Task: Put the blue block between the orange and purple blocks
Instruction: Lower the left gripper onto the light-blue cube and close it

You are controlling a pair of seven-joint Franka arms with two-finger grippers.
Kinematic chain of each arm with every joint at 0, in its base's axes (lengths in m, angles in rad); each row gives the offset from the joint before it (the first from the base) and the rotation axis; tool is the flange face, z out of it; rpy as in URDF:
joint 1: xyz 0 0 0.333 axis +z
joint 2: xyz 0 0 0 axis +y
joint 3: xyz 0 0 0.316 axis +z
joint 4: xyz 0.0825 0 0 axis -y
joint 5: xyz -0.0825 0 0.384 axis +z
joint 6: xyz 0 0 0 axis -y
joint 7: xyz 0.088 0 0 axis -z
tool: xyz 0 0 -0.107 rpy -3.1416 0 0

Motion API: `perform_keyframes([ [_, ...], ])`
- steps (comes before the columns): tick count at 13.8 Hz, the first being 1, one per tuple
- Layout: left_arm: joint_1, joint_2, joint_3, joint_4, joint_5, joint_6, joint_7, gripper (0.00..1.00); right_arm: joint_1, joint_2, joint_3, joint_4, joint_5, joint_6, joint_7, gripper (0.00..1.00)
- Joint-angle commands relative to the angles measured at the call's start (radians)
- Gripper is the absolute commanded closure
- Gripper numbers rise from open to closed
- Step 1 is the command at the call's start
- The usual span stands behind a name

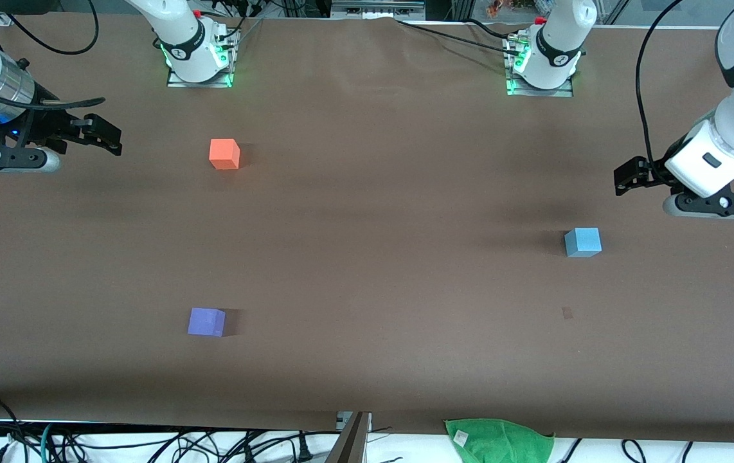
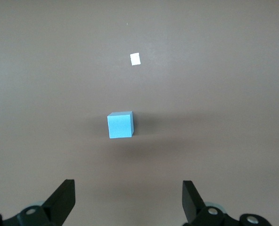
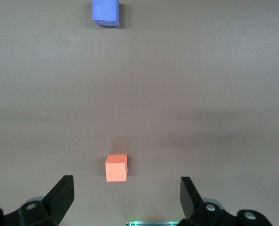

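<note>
The sky-blue block (image 1: 582, 242) sits on the brown table toward the left arm's end. The orange block (image 1: 224, 154) and the purple block (image 1: 206, 321) sit toward the right arm's end, with the purple one nearer the front camera and a wide gap between them. My left gripper (image 1: 627, 177) is open and empty in the air, beside the blue block and off toward the table's end. In the left wrist view the blue block (image 2: 120, 125) lies ahead of the open gripper (image 2: 128, 197). My right gripper (image 1: 107, 135) is open and empty. In the right wrist view its fingers (image 3: 127, 195) frame the orange block (image 3: 116, 167), and the purple block (image 3: 105, 12) shows farther off.
A green cloth (image 1: 499, 440) lies at the table's front edge. A small patch (image 1: 567, 313) marks the table nearer the camera than the blue block, and it shows white in the left wrist view (image 2: 135, 59). The arm bases (image 1: 196, 58) (image 1: 544, 64) stand at the back.
</note>
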Motion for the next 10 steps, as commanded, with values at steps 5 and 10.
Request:
perform_keyframes([
  [5, 0.036, 0.206, 0.002, 0.214, 0.015, -0.009, 0.017, 0.0, -0.007, 0.007, 0.006, 0.021, 0.014, -0.008, -0.008, 0.01],
  [10, 0.079, 0.289, 0.005, 0.267, 0.033, 0.093, 0.022, 0.0, -0.007, 0.007, 0.006, 0.021, 0.014, -0.008, -0.008, 0.01],
])
